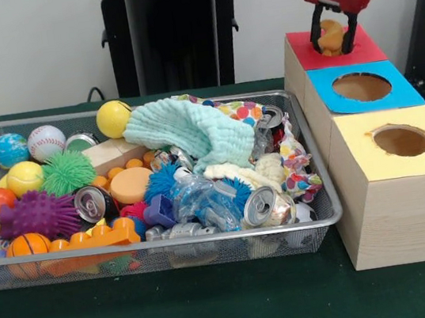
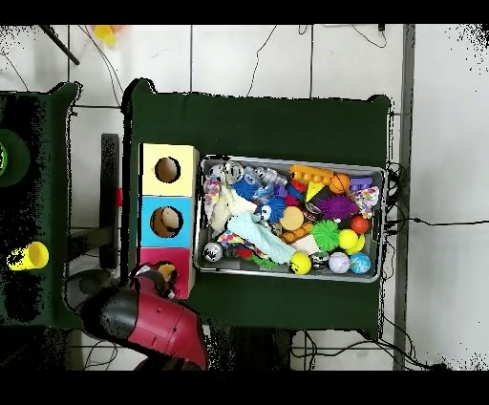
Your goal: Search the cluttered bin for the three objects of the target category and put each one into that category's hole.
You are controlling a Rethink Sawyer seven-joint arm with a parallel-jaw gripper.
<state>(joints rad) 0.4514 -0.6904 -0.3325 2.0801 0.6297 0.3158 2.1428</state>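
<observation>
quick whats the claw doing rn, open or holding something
Claw: shut on a tan object, hovering over the red box's hole.

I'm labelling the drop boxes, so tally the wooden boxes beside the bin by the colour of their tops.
Red-topped box: 1
Blue-topped box: 1
Yellow-topped box: 1
Total: 3

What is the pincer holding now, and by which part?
The pincer holds a small orange-yellow object by its sides, over the red box; what it is cannot be told.
</observation>
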